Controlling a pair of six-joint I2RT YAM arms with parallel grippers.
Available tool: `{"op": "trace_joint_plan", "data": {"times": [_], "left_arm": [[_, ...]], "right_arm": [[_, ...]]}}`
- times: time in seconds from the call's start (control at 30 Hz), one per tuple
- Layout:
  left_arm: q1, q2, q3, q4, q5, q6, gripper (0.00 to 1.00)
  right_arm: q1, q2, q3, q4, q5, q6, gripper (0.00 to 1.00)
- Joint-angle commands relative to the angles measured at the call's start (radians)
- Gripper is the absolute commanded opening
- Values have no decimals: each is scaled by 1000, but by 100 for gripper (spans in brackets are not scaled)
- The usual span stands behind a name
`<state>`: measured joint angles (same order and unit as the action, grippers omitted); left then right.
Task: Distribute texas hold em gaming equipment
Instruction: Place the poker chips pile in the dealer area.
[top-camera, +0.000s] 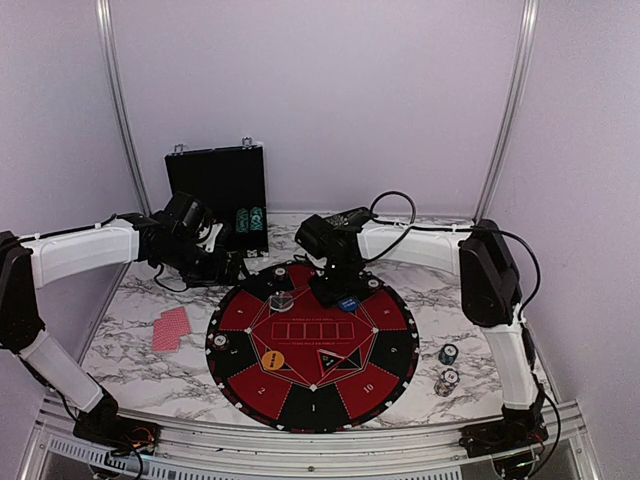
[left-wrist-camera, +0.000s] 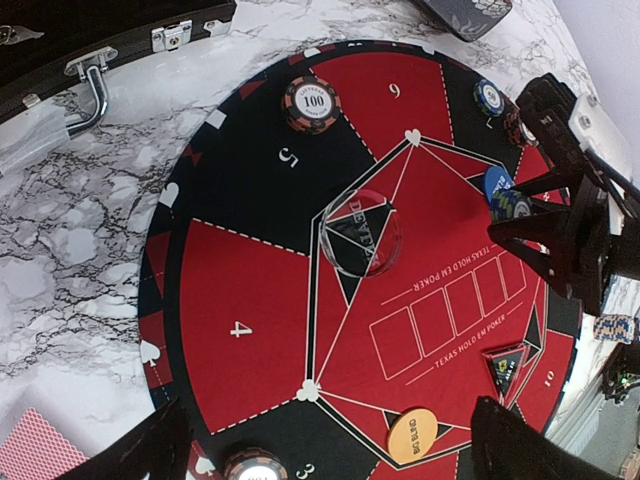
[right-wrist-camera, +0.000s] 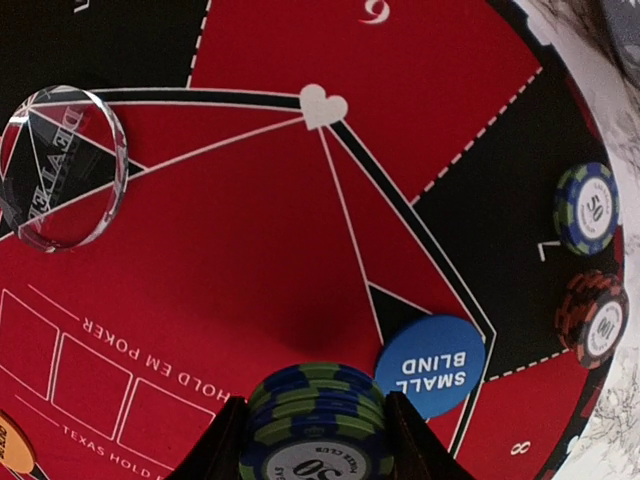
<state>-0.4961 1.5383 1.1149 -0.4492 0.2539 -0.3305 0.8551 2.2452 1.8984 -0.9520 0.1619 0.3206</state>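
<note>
My right gripper (right-wrist-camera: 315, 445) is shut on a small stack of blue-and-green poker chips (right-wrist-camera: 316, 398), held just above the red centre of the mat beside the blue small-blind disc (right-wrist-camera: 430, 366). The clear dealer disc (right-wrist-camera: 62, 168) lies to its left. Single chips rest on the mat's outer seats: a blue-green one (right-wrist-camera: 587, 207), a red stack (right-wrist-camera: 598, 320), and a red 100 chip (left-wrist-camera: 310, 103). My left gripper (left-wrist-camera: 330, 455) hangs open and empty over the mat's back-left edge, near the open case. Red-backed cards (top-camera: 171, 328) lie left of the mat.
The round red-and-black mat (top-camera: 300, 400) fills the table's middle. The black case (top-camera: 205, 180) stands open at the back left with chips (top-camera: 249, 220) inside. Two chip stacks (top-camera: 448, 354) (top-camera: 447, 381) sit on the marble right of the mat.
</note>
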Motion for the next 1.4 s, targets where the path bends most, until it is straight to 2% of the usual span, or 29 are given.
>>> {"op": "trace_joint_plan", "data": {"times": [0.0, 0.47, 0.9, 1.37], "left_arm": [[7, -8, -3, 13, 8, 3, 99], [8, -5, -4, 13, 10, 4, 99], [9, 0, -5, 14, 14, 3, 99], [9, 1, -4, 13, 21, 2, 99]], "right_arm": [[13, 50, 109, -12, -10, -31, 21], [31, 185, 303, -52, -12, -60, 21], [26, 255, 395, -59, 7, -81, 21], [-5, 283, 417, -50, 8, -94, 22]]}}
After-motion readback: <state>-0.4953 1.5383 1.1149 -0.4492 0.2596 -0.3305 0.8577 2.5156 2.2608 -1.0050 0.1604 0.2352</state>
